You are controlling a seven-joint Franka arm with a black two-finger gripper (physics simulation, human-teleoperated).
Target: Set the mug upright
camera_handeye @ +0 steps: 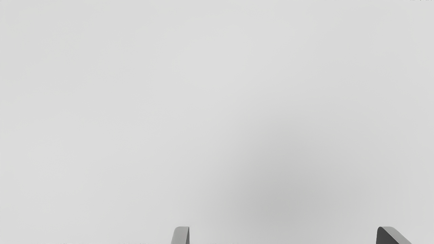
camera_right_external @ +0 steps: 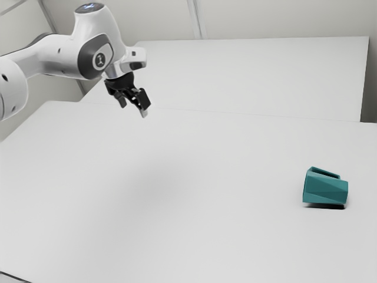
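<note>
A broad, smooth, pale grey-white table (camera_right_external: 224,236) fills most of the exterior view, with a flat white panel (camera_right_external: 253,76) beyond its far edge and a pale wall (camera_right_external: 283,17) behind that. A thin dark strip (camera_right_external: 15,277) crosses the near corner at the exterior view's left.

Our white, rounded arm with dark joint covers (camera_right_external: 56,56) reaches in from the exterior view's upper left. At its end, our black two-finger gripper with light tips (camera_right_external: 134,108) hangs tilted above the table, touching nothing. Our wrist view has the two grey fingertips (camera_handeye: 180,235) spread wide, with bare tabletop and a soft grey shadow (camera_handeye: 284,200) seen past the gap between them. We hold nothing.

The teal, faceted mug (camera_right_external: 325,188) lies on its side on the table, toward the exterior view's right and well apart from our gripper. Its angular teal handle (camera_right_external: 326,173) runs along the upper side of the body, and a narrow black shadow (camera_right_external: 326,206) sits right under it. We cannot tell which end is the mouth.
</note>
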